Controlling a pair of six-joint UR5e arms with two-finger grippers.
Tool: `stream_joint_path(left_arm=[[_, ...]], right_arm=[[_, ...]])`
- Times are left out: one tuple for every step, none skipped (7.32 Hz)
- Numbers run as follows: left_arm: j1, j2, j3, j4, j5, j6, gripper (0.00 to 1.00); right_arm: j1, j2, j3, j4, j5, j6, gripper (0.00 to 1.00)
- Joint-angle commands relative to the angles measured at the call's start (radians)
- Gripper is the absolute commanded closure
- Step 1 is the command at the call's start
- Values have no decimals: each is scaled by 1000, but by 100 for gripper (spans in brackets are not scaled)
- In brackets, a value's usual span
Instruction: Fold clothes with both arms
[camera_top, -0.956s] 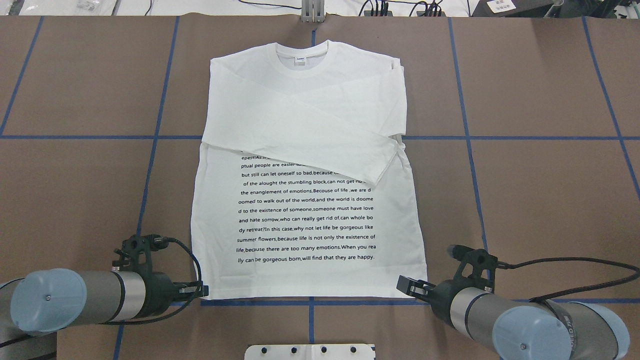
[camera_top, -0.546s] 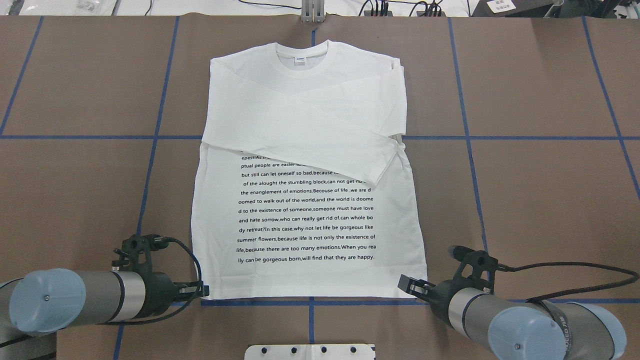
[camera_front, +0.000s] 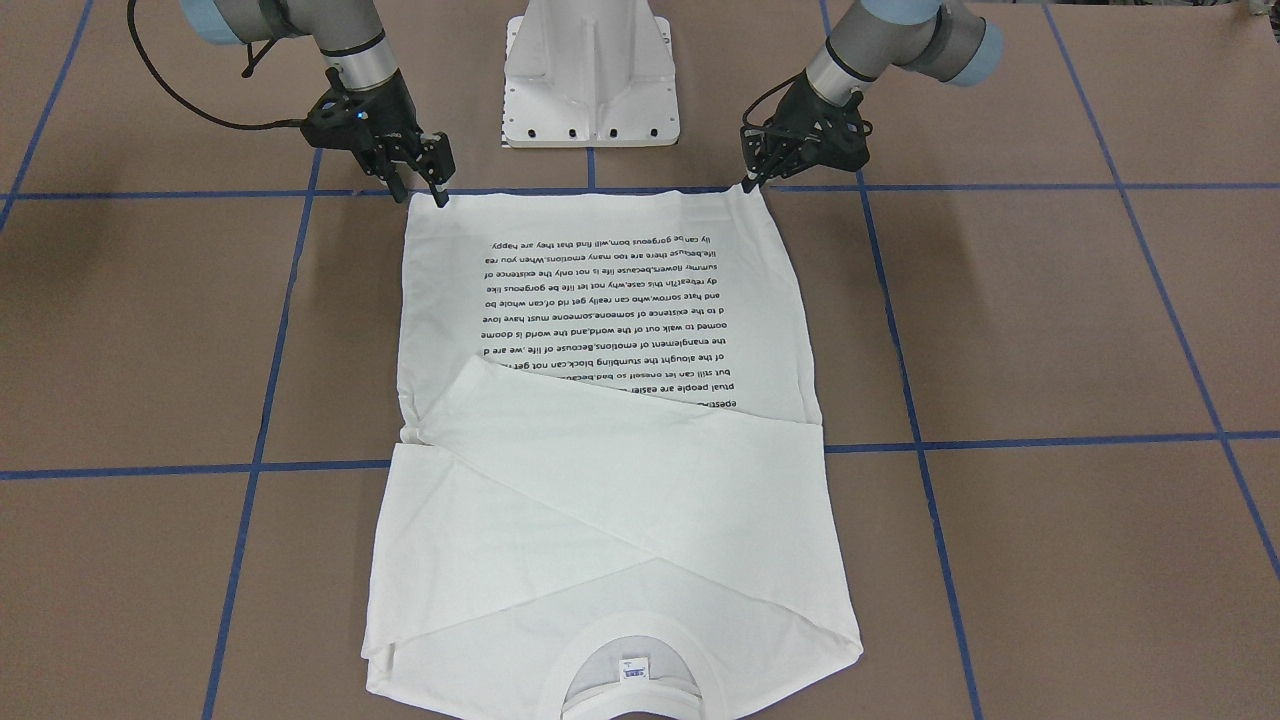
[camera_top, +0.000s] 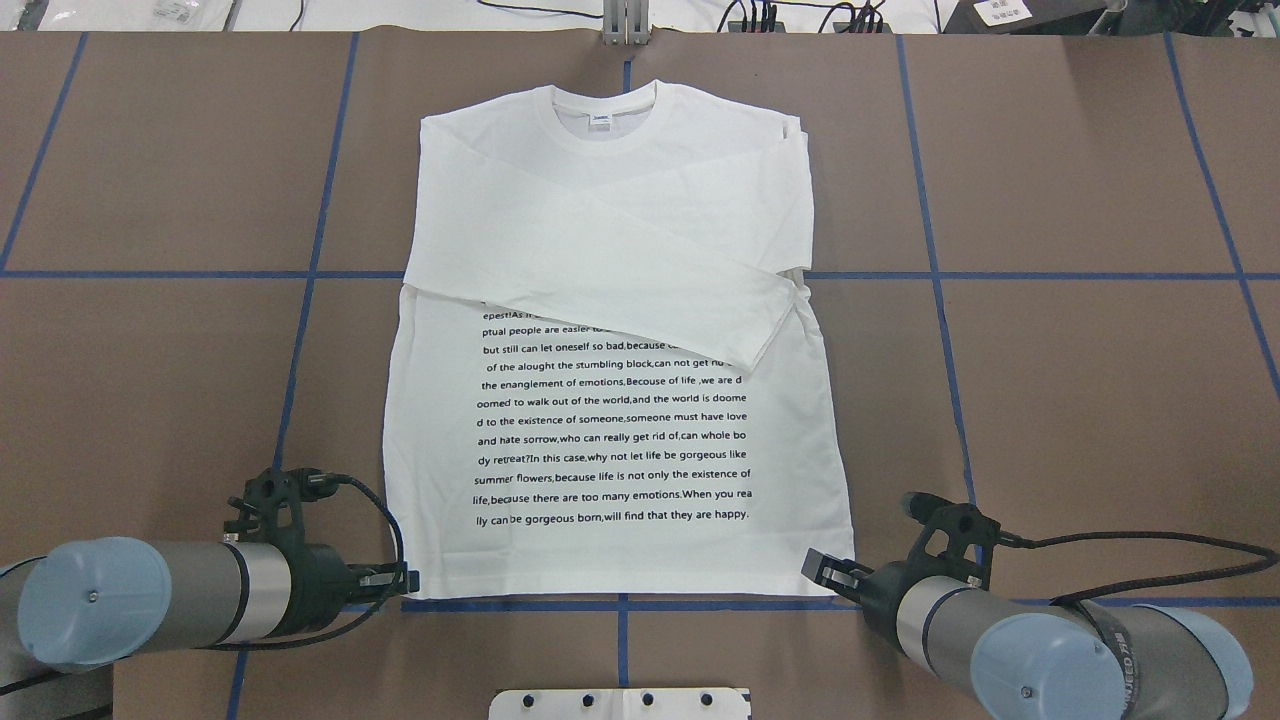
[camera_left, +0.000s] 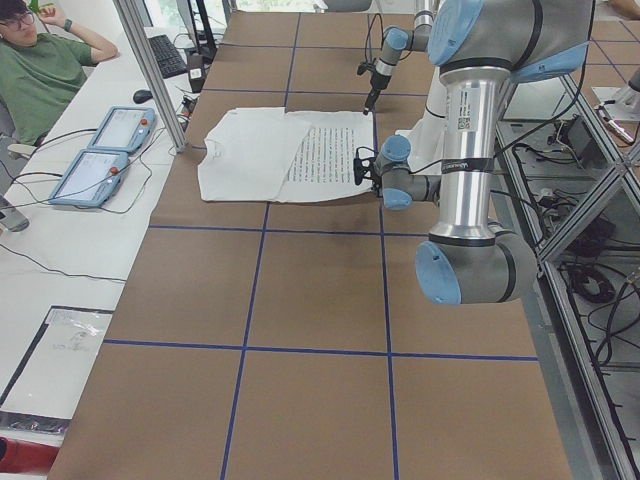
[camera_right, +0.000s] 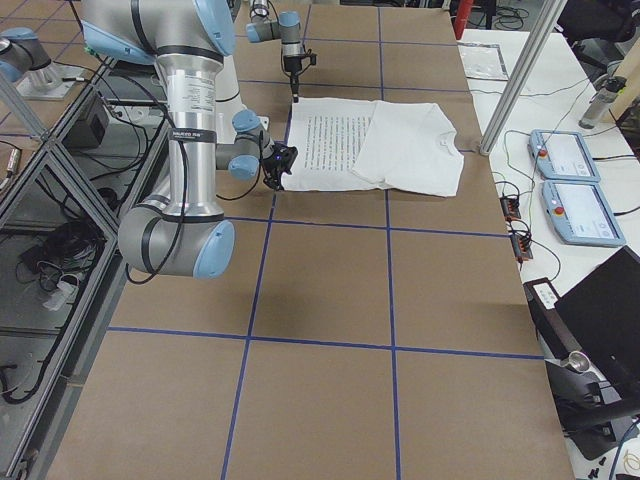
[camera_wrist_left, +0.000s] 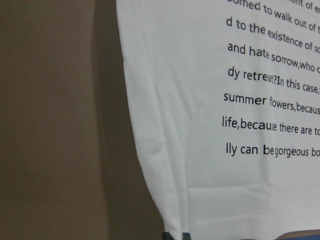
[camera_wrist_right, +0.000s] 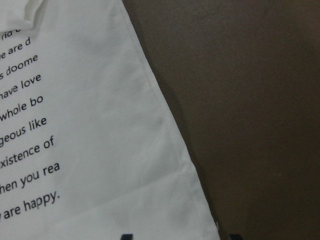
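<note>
T-shirt: white long-sleeved T-shirt (camera_top: 620, 450) lies flat on the brown worktop (camera_top: 1080, 400), print up; in the overhead view the collar (camera_top: 605, 128) is at 12 o'clock and the hem at 6 o'clock
Sleeves: both sleeves (camera_top: 600, 280) are crossed over the chest, leaving the body a plain rectangle, probably ready for a hem-to-collar fold
Left side: left fingers (camera_top: 405, 579) sit low at the hem's 7 o'clock corner, tips close together at the cloth edge; cannot tell if they grip it
Right side: right fingers (camera_top: 822, 568) are at the 5 o'clock corner, spread apart, nothing held
Why there: one arm per corner should lift the hem level, at a guess
Right wrist view: two dark tips straddle the hem corner, which the overhead misses
Left wrist view: the corner meets the tips at the frame bottom, contact unclear
Front-facing view: neck label (camera_front: 631, 668) and pedestal base (camera_front: 590, 70) show plainly
Left side view: seated person (camera_left: 40, 70) at 10 o'clock, off the worktop
</note>
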Motion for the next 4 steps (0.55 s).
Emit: stream_joint_path(left_arm=[[0,-1,0,0,0,0,100],[0,-1,0,0,0,0,100],[0,-1,0,0,0,0,100],[0,1,-2,0,0,0,100]], right_arm=[[-2,0,-16,-1,2,26,36],[-4,0,-16,-1,2,26,39],[-4,2,-12,-12,3,25,49],[-4,14,-7,-26,8,26,75]])
